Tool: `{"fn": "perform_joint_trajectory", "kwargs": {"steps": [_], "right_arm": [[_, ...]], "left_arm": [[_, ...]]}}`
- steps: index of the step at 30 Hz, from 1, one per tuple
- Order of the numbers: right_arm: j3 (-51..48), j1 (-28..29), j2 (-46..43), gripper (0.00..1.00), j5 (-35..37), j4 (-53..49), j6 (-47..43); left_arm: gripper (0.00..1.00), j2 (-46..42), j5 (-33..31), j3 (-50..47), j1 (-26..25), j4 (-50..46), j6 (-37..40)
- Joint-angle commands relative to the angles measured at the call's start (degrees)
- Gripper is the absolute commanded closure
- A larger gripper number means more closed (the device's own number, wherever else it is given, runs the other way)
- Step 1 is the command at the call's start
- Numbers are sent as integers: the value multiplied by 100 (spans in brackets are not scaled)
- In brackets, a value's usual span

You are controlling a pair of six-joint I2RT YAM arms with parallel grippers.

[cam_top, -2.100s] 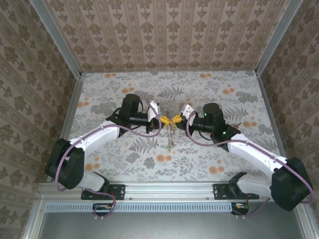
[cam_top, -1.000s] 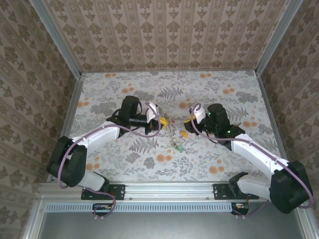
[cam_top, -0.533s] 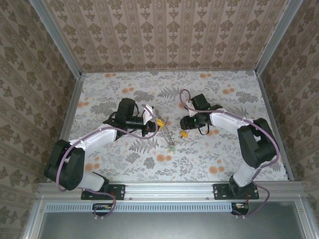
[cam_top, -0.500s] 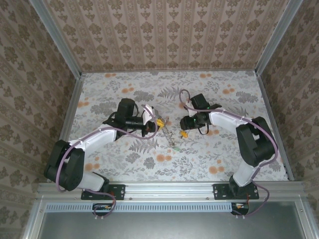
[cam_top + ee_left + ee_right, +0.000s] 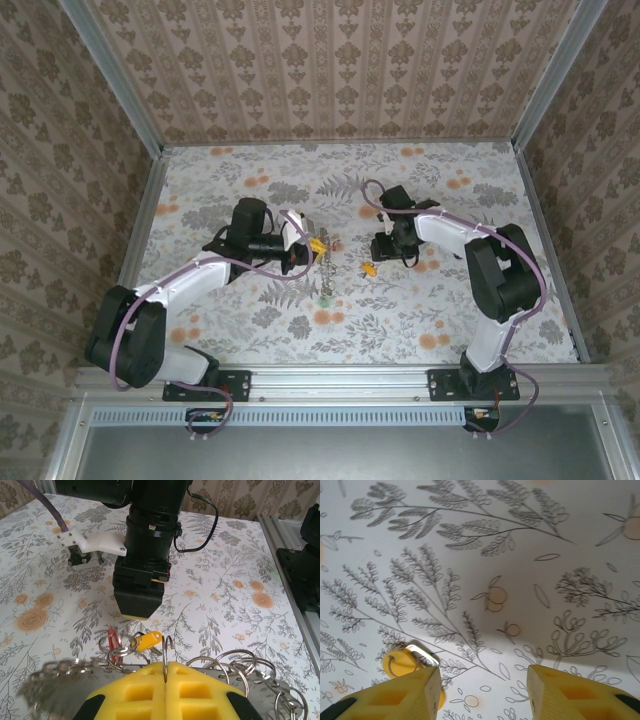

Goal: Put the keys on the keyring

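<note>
Your left gripper (image 5: 165,669) is clamped on the keyring (image 5: 165,654). Your right gripper (image 5: 482,680) stands apart just beside a yellow key (image 5: 399,664), with open table (image 5: 545,555) all round.

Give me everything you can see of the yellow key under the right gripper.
The yellow key lies flat on the floral table. Round yellow head, plastic-looking, with what looks like a hole; a silver metal piece sits at its upper right edge. The right gripper hangs over it, open, one fingertip hiding the head's lower right part. Nothing grips it.

Glossy metal keyring (image 5: 165,656), plastic-headed keys (image 5: 148,640), matt yellow pincer pads (image 5: 140,692), matt printed tabletop (image 5: 225,580).
</note>
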Motion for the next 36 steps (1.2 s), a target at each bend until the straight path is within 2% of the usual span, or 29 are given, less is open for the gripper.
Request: {"fn": "perform_joint_trajectory", "kwargs": {"steps": [1,4,7,8,9,19,28,36], "right_arm": [[123,-80,33,52,-36,-232,185],[-124,-38,-287,58,-16,123,29],[-190,-36,-506,58,-199,247,-213],[-125,-5,-505,64,-221,157,-330],[-56,46,-492,66,-217,52,-455],[523,965,71,64,612,-430,-1325],[626,1096,350,60,205,-463,-1562],[737,1121,618,60,506,-520,-1589]], "left_arm": [[100,-120,212,-38,51,164,-9],[100,-78,234,-89,49,274,-52],[100,-3,275,-133,60,343,-78],[100,27,283,-127,59,379,-96],[100,50,279,-148,60,424,-121],[100,-9,158,-366,154,679,-231],[100,-277,9,-625,286,769,-308],[100,-347,-41,-686,298,813,-344]]}}
